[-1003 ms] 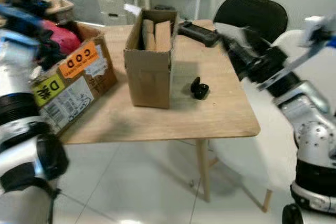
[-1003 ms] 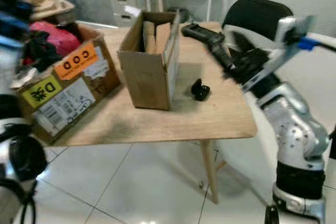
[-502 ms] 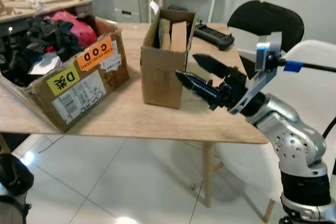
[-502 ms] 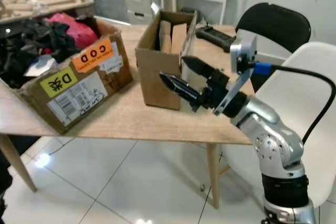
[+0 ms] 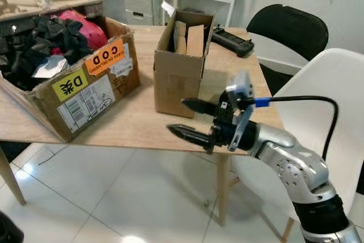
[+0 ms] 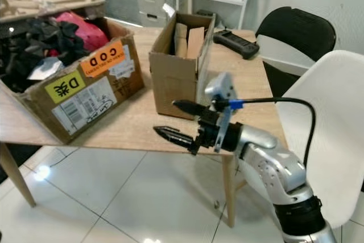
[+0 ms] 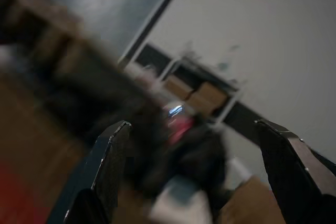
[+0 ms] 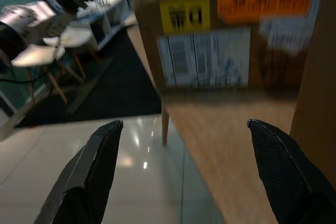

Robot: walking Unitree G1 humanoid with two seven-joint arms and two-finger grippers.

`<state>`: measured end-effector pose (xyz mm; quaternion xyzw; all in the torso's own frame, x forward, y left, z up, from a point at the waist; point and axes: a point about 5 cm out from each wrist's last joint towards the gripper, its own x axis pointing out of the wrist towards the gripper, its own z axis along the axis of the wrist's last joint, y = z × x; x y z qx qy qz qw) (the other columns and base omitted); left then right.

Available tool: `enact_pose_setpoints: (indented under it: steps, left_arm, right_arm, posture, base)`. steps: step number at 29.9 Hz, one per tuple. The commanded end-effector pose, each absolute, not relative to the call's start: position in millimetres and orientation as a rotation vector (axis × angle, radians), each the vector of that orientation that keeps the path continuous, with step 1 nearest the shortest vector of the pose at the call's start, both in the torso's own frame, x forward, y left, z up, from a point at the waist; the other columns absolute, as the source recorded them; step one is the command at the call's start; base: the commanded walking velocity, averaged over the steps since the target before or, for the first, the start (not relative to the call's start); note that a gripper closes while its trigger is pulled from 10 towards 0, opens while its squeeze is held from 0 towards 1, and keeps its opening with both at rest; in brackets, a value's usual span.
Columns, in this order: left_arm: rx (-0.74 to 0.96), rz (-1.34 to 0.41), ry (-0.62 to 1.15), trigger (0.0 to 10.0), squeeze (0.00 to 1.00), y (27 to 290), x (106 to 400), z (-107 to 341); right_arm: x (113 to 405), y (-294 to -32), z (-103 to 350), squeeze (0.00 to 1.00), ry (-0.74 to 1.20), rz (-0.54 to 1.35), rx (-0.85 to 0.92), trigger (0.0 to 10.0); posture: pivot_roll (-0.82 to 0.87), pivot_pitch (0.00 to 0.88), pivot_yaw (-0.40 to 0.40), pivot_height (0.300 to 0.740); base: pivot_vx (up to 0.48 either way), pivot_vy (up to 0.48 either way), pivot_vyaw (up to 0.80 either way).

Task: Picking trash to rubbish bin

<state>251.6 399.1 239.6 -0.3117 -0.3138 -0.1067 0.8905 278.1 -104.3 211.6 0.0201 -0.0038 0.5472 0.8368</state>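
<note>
Cardboard small box (image 5: 181,66) of scrap, standing upright mid-table, is judged the trash; right gripper (image 5: 190,119), fingers spread wide and empty, is held at the table's (image 5: 136,123) front edge, box just beyond them, nearer than the left gripper (image 7: 199,171), also wide.

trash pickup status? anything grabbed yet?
Done: nothing visibly binned. In hand: nothing; the right gripper is open and empty, held at the wooden table's front edge beside the small cardboard box. The left gripper is open too. Left: pick trash and carry it to a bin.
</note>
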Motion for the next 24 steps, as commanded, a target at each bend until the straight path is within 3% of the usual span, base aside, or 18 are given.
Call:
enact_pose_setpoints:
  steps: [1,16,24]
  left_arm:
    - [-0.655,-0.190,-0.635,10.0,0.00,400,250,230]
    - [-0.731,-0.066,-0.539,10.0,0.00,409,241,185]
    - [-0.792,0.001,-0.356,10.0,0.00,394,244,133]
  right_arm:
    - [277,-103,203,0.00,0.022,1.166,0.030,10.0]
    - [281,-99,153,0.00,0.209,1.139,-0.007,10.0]
    - [289,-104,109,0.00,0.353,1.031,-0.064,10.0]
  posture:
    - [0.03,0.095,0.021,0.740]
    - [0.05,0.100,0.015,0.740]
    - [0.05,0.101,0.015,0.740]
  base:
    - [-0.315,0.000,0.00]
    - [-0.324,0.000,0.00]
    - [-0.336,0.000,0.00]
